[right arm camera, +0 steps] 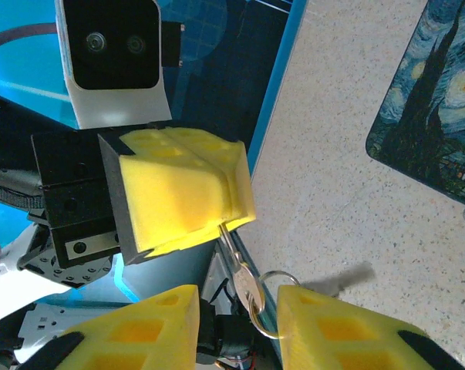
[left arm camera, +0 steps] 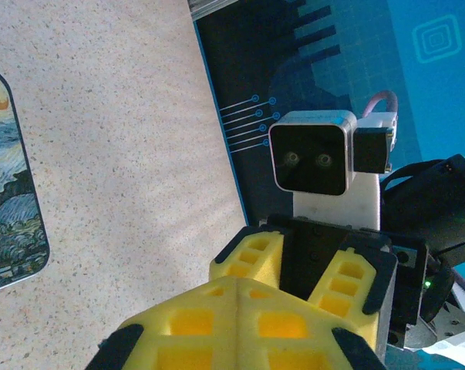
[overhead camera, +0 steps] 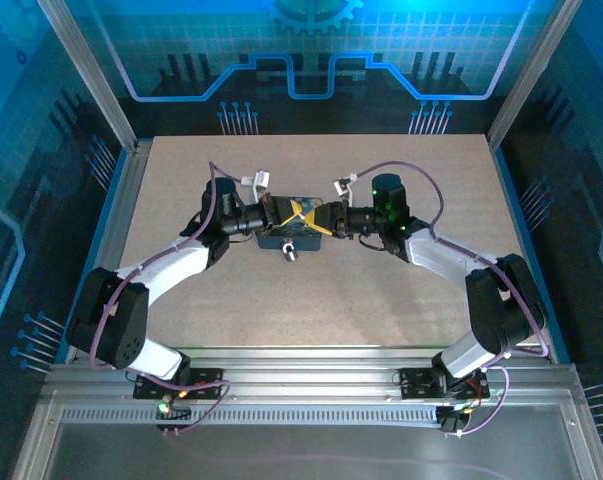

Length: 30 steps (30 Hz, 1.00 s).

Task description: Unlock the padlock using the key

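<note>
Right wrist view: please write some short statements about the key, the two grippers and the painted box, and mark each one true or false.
1. The left gripper is shut on the small silver metal key. True.
2. The fingers of the right gripper are pressed together. False: its yellow fingers stand apart, with the key between them.
3. A thin round metal ring hangs on the key. True.
4. The dark blue swirl-painted box is held up by a gripper. False: it lies on the speckled beige table, and no gripper holds it.
</note>
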Motion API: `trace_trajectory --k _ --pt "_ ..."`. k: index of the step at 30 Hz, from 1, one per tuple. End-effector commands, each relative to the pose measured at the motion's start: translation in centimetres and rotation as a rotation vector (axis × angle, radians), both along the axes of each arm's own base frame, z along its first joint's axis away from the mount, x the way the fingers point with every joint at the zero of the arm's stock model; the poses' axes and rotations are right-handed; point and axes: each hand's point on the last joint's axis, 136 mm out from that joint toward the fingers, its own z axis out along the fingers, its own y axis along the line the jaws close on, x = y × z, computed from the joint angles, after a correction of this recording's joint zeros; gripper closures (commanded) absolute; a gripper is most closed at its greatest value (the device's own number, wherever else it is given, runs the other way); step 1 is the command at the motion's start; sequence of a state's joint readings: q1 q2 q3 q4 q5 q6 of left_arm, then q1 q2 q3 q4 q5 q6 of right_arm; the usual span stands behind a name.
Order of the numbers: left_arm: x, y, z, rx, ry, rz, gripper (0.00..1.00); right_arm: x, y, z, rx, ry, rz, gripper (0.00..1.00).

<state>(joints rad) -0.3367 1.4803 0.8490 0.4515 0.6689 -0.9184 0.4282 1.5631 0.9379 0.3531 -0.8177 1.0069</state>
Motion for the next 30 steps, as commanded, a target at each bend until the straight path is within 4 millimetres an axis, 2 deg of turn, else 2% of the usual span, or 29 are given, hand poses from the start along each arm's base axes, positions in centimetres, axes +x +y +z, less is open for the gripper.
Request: trace_trajectory --k 1,4,14,18,25,29,30 --pt "0.1 0.3 -0.2 -0.006 -0.003 0.007 1.00 0.4 0.9 1.2 0.020 -0.044 0.014 0.72" --pt "0.1 0.3 -0.2 -0.007 -0.003 0.007 1.00 0.3 1.1 1.3 0.023 -0.044 0.020 0.76" --pt "0.2 0.2 -0.1 -0.020 -0.003 0.009 1.00 0.2 1.3 0.8 0.025 -0.026 0.028 0.79" --pt "0.1 0.2 -0.1 -0.025 -0.001 0.008 1.00 0.4 1.5 0.8 0.032 -0.027 0.028 0.84" --pt "-0.2 0.3 -0.6 -0.030 0.009 0.008 1.00 0.5 1.5 1.1 0.056 -0.045 0.026 0.99" --pt "-0.1 0.6 -1.4 -0.013 0.033 0.033 1.00 0.3 1.3 1.1 0.047 -0.061 0.018 1.00" --pt "0.1 0.9 -1.8 -0.004 0.044 0.046 0.95 0.2 1.2 1.0 0.039 -0.064 0.012 1.00"
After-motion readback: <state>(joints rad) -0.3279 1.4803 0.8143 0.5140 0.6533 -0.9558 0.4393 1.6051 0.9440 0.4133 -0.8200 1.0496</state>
